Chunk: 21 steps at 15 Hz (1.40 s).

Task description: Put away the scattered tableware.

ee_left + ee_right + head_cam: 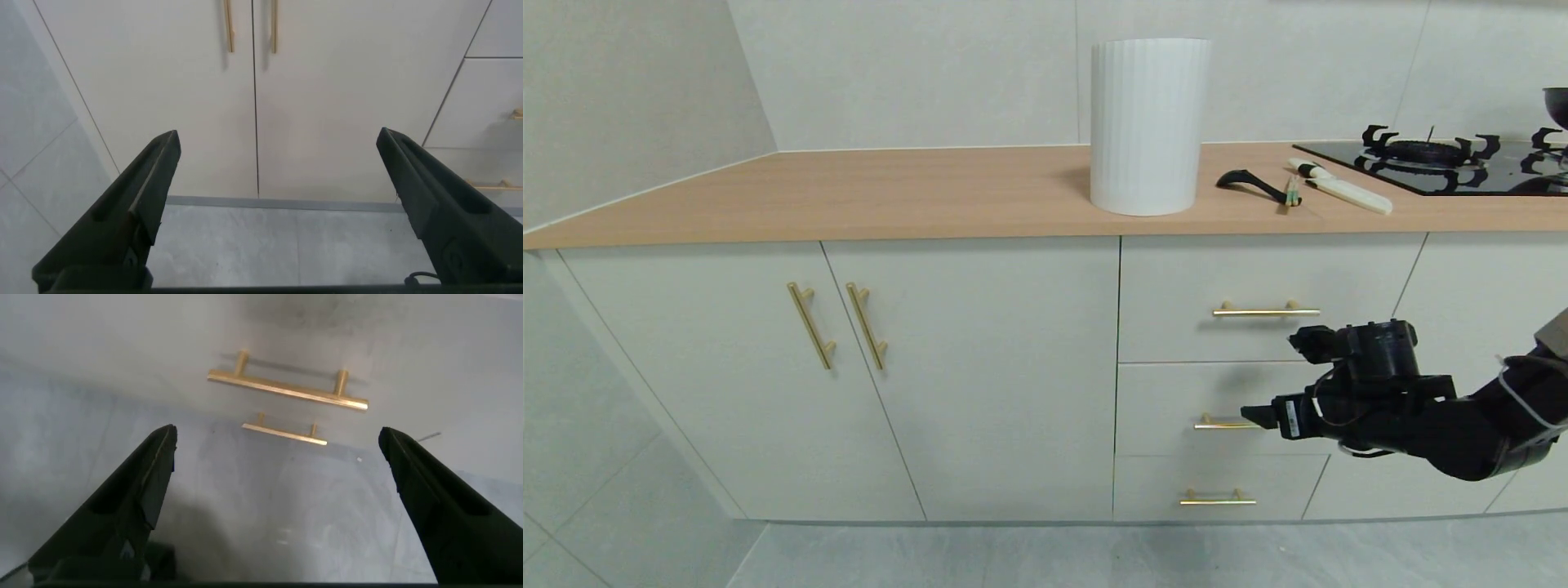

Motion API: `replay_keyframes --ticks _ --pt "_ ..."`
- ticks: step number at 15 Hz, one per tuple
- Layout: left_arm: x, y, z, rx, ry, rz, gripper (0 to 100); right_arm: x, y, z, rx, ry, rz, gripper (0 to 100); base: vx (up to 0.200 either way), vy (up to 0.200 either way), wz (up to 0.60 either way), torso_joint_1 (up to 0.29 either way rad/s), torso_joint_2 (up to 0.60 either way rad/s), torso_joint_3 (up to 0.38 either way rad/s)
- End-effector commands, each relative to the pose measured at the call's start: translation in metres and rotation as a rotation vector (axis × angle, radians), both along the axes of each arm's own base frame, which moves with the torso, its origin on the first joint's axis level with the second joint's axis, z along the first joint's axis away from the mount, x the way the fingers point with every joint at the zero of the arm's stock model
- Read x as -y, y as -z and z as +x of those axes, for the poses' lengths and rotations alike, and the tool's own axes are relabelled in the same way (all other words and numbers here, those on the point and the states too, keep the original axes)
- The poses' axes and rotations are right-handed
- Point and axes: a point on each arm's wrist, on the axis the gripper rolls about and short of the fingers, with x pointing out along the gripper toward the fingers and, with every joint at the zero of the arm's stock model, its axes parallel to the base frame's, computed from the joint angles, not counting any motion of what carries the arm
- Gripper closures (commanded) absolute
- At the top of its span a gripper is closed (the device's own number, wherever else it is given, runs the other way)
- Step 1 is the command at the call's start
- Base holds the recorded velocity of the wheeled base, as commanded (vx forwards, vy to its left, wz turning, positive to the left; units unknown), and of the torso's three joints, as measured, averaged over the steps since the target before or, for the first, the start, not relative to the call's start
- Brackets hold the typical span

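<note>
Cabinet front (980,367): your right gripper (278,434), wide open, empty, could skid off the thin drawer handle (1217,423).

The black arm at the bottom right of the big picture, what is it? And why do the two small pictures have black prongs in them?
That is a robot's right arm. The black right hand at its tip is open and holds nothing.

The big picture comes from a camera on the robot's head. Each small picture comes from a camera on one wrist, so the black prongs are that hand's own fingers.

The left hand, also open and holding nothing, faces white cupboard doors. The right hand faces gold drawer handles.

On the wooden countertop stands a tall white ribbed tub. Beside it lie a black spoon, some thin sticks and a long cream utensil, next to a black gas hob.
</note>
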Motion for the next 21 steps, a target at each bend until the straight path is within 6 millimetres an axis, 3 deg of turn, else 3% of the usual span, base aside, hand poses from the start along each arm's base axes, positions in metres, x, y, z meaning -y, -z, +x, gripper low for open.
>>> replay_keyframes --ticks 1,5,13,21 --pt "0.0 0.0 0.0 0.0 0.0 0.0 0 -0.001 0.041 0.011 -0.055 0.041 -0.044 0 0.0 0.0 0.0 0.0 0.0 0.0" --pt "0.0 0.0 0.0 0.0 0.0 0.0 0 -0.002 0.068 0.026 -0.022 0.095 -0.067 0 0.0 0.0 0.0 0.0 0.0 0.0" --pt "0.0 0.0 0.0 0.0 0.0 0.0 0 -0.005 0.088 0.06 0.047 0.293 -0.002 0 0.0 0.0 0.0 0.0 0.0 0.0" --pt "0.0 0.0 0.0 0.0 0.0 0.0 0 -0.007 0.104 0.064 0.045 0.285 -0.007 0 0.0 0.0 0.0 0.0 0.0 0.0"
